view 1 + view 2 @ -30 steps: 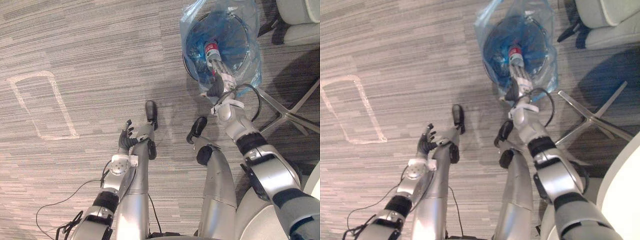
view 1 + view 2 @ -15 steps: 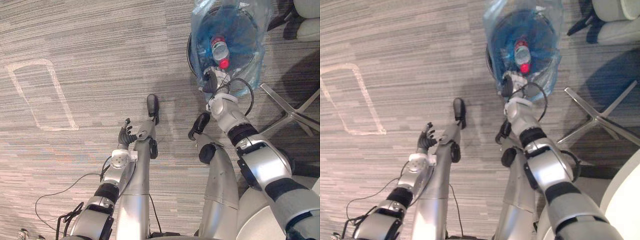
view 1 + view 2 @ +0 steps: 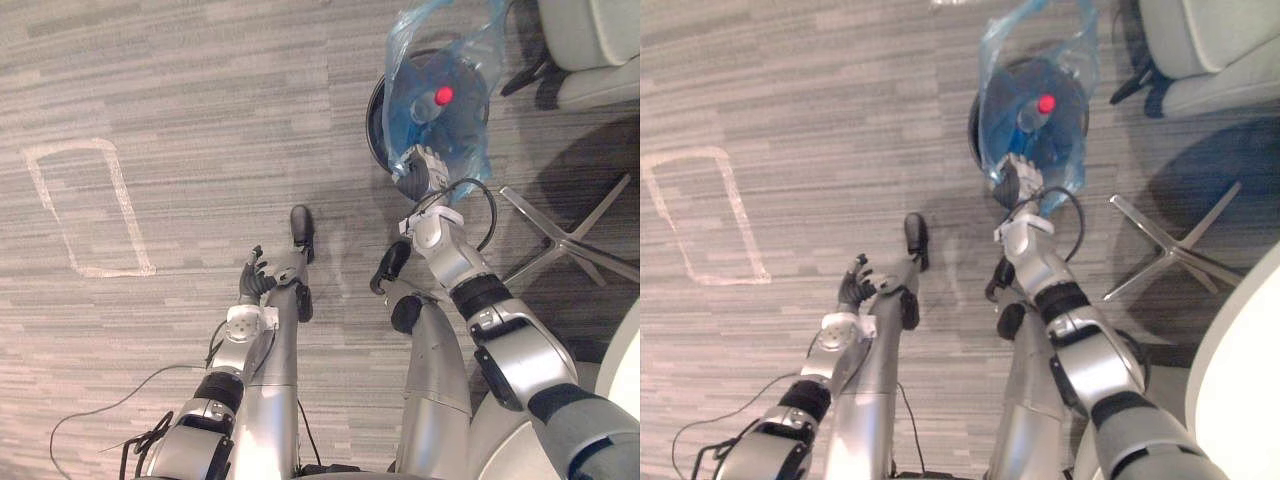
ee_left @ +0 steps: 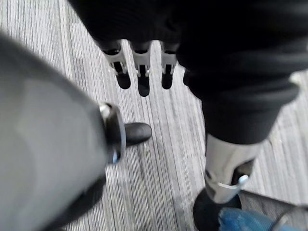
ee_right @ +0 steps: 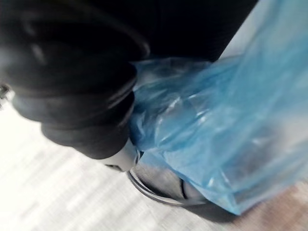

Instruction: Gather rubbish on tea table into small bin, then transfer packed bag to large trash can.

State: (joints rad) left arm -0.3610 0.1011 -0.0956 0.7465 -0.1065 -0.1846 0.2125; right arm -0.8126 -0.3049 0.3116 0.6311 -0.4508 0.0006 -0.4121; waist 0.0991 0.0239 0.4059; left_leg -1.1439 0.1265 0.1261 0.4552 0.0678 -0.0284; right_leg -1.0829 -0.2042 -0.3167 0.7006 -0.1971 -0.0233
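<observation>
The small bin stands on the carpeted floor, lined with a blue plastic bag whose loose top rises above the rim. Inside the bag lies a clear bottle with a red cap. The right robot hand is at the near edge of the bag, touching the plastic. In its wrist view the blue film sits right against the dark cover, but I cannot tell whether the fingers pinch the bag or merely rest on it. The left robot hand hangs low over the floor, well apart from the bin, its fingers loosely straight and holding nothing. A pale taped outline marks the carpet to the left, and a metal table base stands just right of the bin.
</observation>
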